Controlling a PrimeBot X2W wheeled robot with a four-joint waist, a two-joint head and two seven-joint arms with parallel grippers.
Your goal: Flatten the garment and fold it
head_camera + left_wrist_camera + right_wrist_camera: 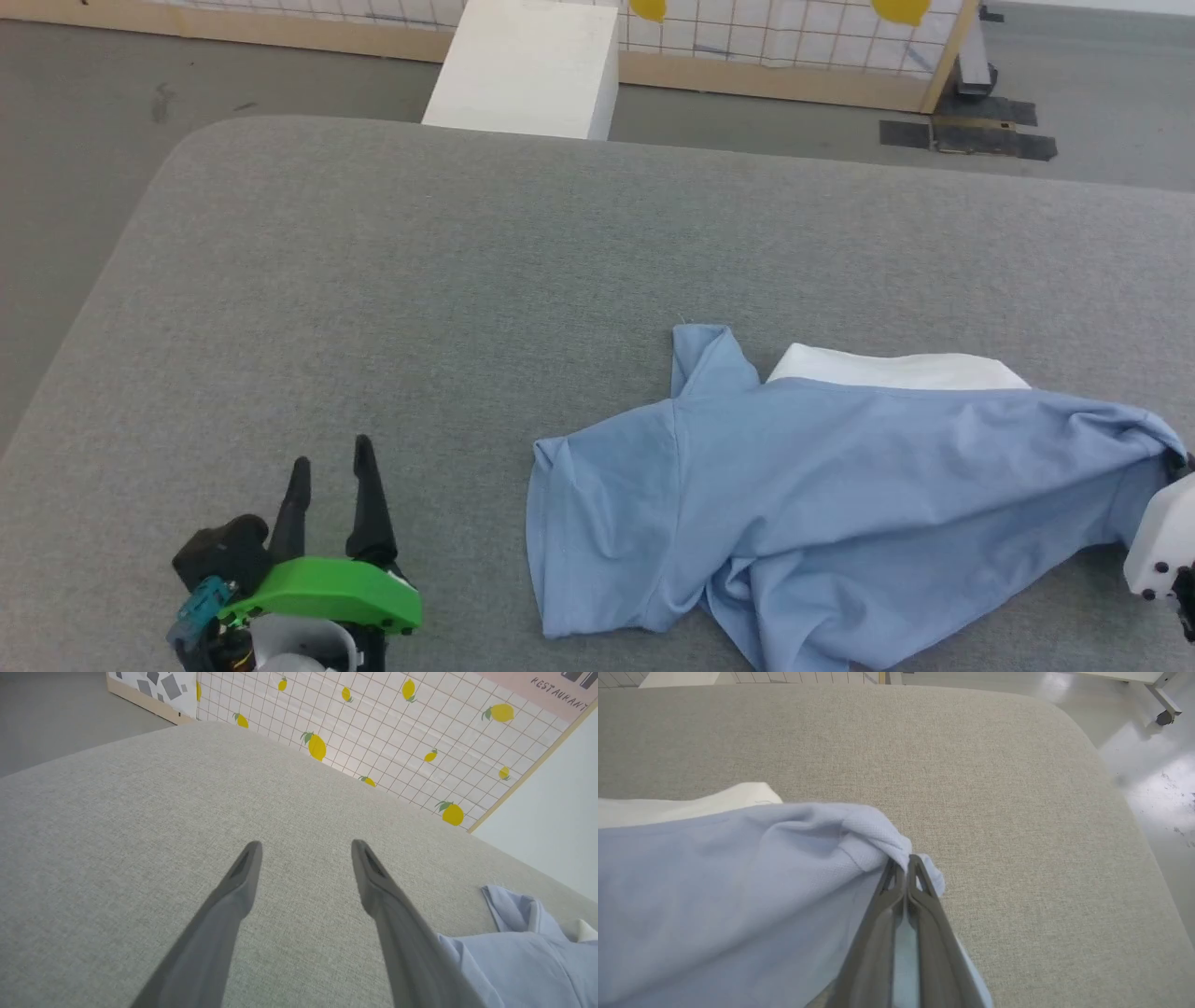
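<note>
Right gripper [903, 863] jaws pinch the garment [714, 882] edge tight.

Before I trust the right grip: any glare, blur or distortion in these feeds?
Head view: even soft light, garment sharp, shadows faint. Left wrist view: left gripper fingers slightly soft near the lens, table in focus. Right wrist view: glare on the floor, none on the garment; right gripper shut on it, its fingers blurred near the lens.
</note>
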